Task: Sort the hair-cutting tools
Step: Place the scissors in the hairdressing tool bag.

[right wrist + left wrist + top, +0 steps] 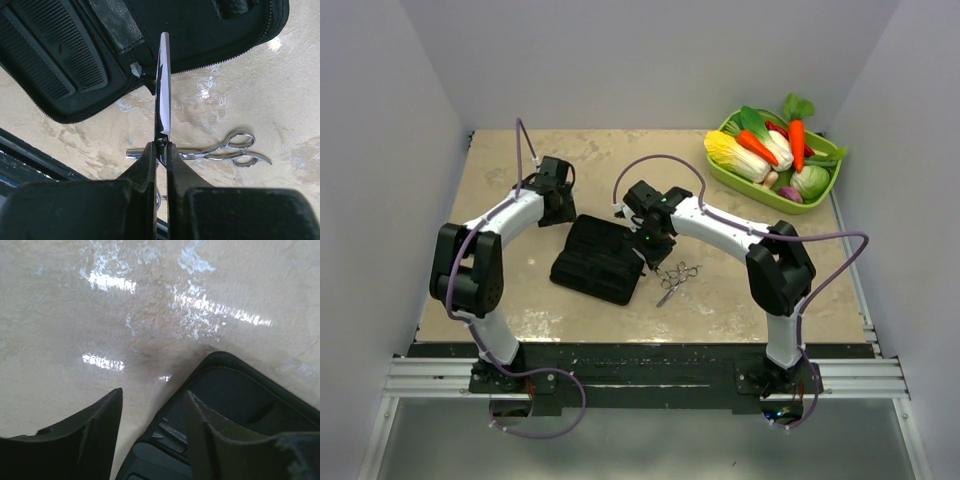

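- While the overhead view hides the grip, the wrist camera shows my right gripper [161, 155] clamped on the held scissors [163, 85], seen edge-on.
- Their blades run straight out from the fingertips, tips over the open black case [210, 35], beside a comb [45, 55].
- The second scissors [205, 152] lie flat on the table [250, 90] just past the fingers, rings rightward.
- My left gripper [152, 430] stands part-open, empty, at the case's corner.

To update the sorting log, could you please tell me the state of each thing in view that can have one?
case, open, flat on the table
held scissors, blades shut, clamped in the right fingers
loose scissors, lying flat on the table
comb, lying in the case
left fingers, open, empty
right fingers, shut on the held scissors
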### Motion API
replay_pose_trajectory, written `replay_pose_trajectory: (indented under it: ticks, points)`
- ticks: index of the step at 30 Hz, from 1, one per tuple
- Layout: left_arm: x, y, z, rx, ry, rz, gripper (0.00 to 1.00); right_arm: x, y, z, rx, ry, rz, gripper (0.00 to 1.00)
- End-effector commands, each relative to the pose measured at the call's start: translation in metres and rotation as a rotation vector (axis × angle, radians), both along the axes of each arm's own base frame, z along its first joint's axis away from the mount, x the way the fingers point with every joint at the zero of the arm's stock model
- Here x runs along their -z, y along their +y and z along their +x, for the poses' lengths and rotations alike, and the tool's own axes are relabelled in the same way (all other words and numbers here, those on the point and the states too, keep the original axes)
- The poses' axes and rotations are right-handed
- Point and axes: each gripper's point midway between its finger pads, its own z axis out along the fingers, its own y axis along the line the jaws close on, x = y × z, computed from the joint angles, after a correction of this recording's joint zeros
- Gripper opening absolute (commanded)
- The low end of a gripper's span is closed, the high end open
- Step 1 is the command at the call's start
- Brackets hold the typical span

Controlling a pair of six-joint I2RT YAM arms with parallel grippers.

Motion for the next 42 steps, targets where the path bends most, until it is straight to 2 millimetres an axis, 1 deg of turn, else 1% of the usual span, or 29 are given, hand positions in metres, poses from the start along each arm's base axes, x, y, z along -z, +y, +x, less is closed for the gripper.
replay_pose_trajectory:
  ticks: [1,5,6,8,9,12,13,14,16,20,22,23,25,26,28,29,31,32,34,39,41,42]
  points:
    - [0.015,-0.005,-0.009,0.098,0.027,-0.023,0.51,-0.017,0.007,0.009,-0.031,-0.037,0.021,0.0]
    - [0.031,-0.01,-0.012,0.139,0.045,-0.062,0.5,-0.015,0.012,0.014,-0.043,-0.039,0.018,0.0]
    - [0.034,-0.011,-0.013,0.145,0.051,-0.065,0.49,-0.011,0.011,0.015,-0.046,-0.035,0.007,0.0]
    - [0.037,-0.008,-0.014,0.136,0.055,-0.057,0.49,-0.009,0.012,0.019,-0.046,-0.04,-0.007,0.0]
    - [0.037,-0.007,-0.015,0.128,0.057,-0.053,0.49,-0.004,0.012,0.02,-0.047,-0.034,-0.021,0.0]
    - [0.032,0.007,-0.016,0.075,0.056,-0.005,0.49,-0.005,0.011,0.025,-0.044,-0.051,-0.037,0.0]
    - [0.028,0.012,-0.015,0.055,0.052,0.012,0.46,-0.003,0.01,0.027,-0.041,-0.055,-0.047,0.0]
    - [0.026,0.02,-0.018,0.027,0.064,0.043,0.45,-0.005,0.011,0.029,-0.041,-0.058,-0.044,0.0]
    - [0.02,0.028,-0.017,-0.006,0.062,0.048,0.41,-0.005,0.012,0.029,-0.042,-0.061,-0.044,0.0]
    - [0.005,0.035,-0.012,-0.036,0.022,0.035,0.38,-0.003,0.011,0.028,-0.044,-0.055,-0.045,0.0]
    - [0.005,0.036,-0.012,-0.036,0.025,0.039,0.37,-0.002,0.013,0.029,-0.044,-0.054,-0.041,0.0]
    - [0.009,0.037,-0.011,-0.035,0.038,0.041,0.37,0.0,0.013,0.03,-0.045,-0.054,-0.048,0.0]
    - [0.013,0.034,-0.008,-0.022,0.047,0.035,0.36,0.002,0.015,0.032,-0.046,-0.055,-0.051,0.0]
    - [0.021,0.031,-0.007,-0.014,0.064,0.024,0.36,0.005,0.014,0.033,-0.044,-0.05,-0.058,0.0]
    - [0.026,0.028,-0.003,-0.008,0.063,0.007,0.35,0.007,0.019,0.037,-0.043,-0.055,-0.054,0.0]
    - [0.035,0.024,-0.003,-0.001,0.084,-0.008,0.34,0.013,0.019,0.037,-0.045,-0.046,-0.064,0.0]
    - [0.039,0.02,0.001,0.005,0.089,-0.021,0.33,0.013,0.021,0.042,-0.072,-0.053,-0.068,0.0]
    - [0.045,0.019,0.001,0.007,0.105,-0.026,0.33,0.014,0.022,0.042,-0.078,-0.052,-0.069,0.0]
    - [0.052,0.017,0.001,0.011,0.12,-0.032,0.32,0.017,0.023,0.043,-0.087,-0.05,-0.073,0.0]
    - [0.06,0.009,0.001,0.025,0.135,-0.042,0.31,0.021,0.024,0.039,-0.113,-0.039,-0.09,0.0]
    - [0.062,0.005,-0.001,0.034,0.144,-0.04,0.31,0.022,0.026,0.036,-0.134,-0.031,-0.082,0.0]
    - [0.061,0.001,-0.002,0.048,0.145,-0.041,0.31,0.022,0.028,0.033,-0.144,-0.029,-0.077,0.0]
